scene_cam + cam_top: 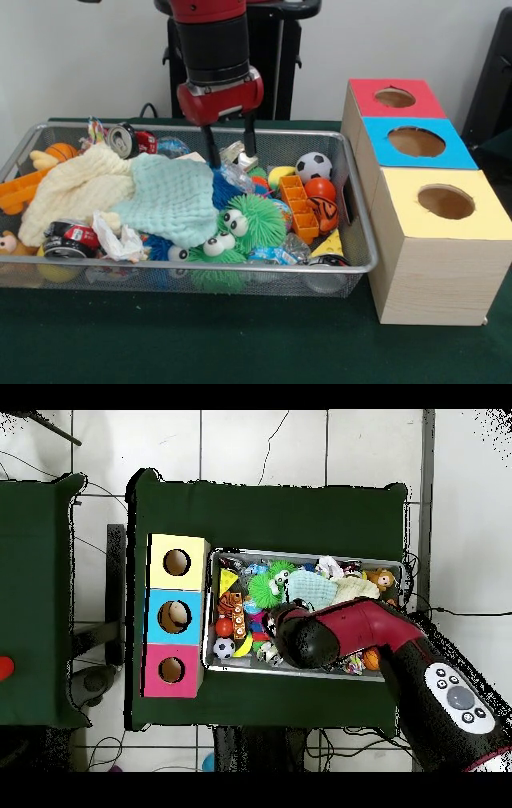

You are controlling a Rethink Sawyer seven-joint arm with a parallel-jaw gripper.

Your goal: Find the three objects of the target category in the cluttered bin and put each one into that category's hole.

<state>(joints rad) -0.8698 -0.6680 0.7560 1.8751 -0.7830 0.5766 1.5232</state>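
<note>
A wire bin (352,208) sits on the green table (240,344), packed with toys and cloths. The arm (214,48) descends over the bin's far edge, and its gripper (230,148) hangs with two black fingers (210,148) apart, tips down among the clutter just beside a crumpled clear wrapper (238,174); nothing is clamped between them.

Left half of the bin: a cream cloth (76,188) overlapped by a mint cloth (172,200), a small basketball (61,151) near the far left corner, a can (122,139) on the far edge, an orange plastic piece (20,192) against the left wall, and a crushed red and black can near the front edge.

Centre and right half: a green furry toy (252,220) with googly eyes, a second one (212,256) at the front edge, a soccer ball (314,166) close to the far right corner, an orange ball (320,189) just in front of it, an orange block (298,206), a tiger-striped ball (324,212) beside the block, and a yellow wedge (328,246) in the front right corner.

Beside the bin's right wall stand three wooden boxes in a row, each with one round hole: a red box (392,98) farthest, a blue box (414,142) in the middle, a yellow box (444,204) nearest. In the overhead view the arm (400,649) covers much of the bin (300,669), and the blue box (177,616) shows a pale object inside its hole.

The target category cannot be told from the views.
</note>
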